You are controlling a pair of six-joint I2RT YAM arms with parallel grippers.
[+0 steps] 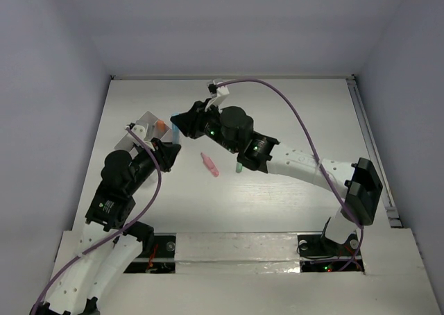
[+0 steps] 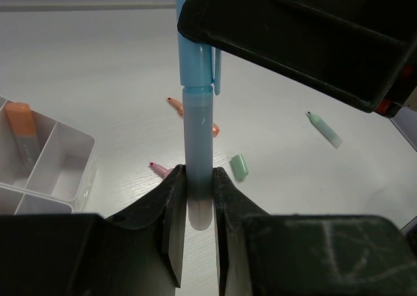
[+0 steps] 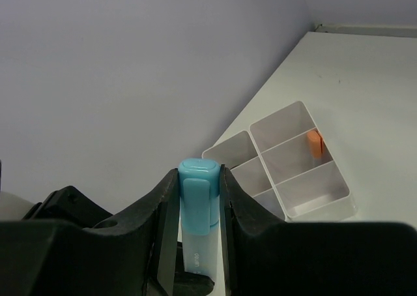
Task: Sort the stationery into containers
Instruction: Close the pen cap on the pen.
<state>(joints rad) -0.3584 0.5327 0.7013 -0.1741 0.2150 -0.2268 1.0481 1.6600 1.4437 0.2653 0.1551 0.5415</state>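
From above, the two arms meet over the far left part of the table [image 1: 291, 107], just beside the containers [image 1: 141, 123], where one orange marker [image 1: 161, 126] already lies in a compartment. The left claw [image 1: 168, 150] and right claw [image 1: 182, 121] share a light blue marker [image 1: 175, 130] between them, and a pink marker [image 1: 209, 164] lies loose nearby. In the left wrist view, the left claw pinches the lower end of the barrel and the right claw is clamped over the cap end. This two-ended hold looks like either a handover or a cap being seated, and which of the two cannot be told. A loose green cap [image 2: 239, 167], a green marker [image 2: 324, 129] and a second orange marker [image 2: 174, 103] wait unsorted on the table. In the right wrist view, the right claw is pressed onto the blue cap, with the containers below and to the right. Faint print runs along the barrel but is too small to read, and no brand shows elsewhere.
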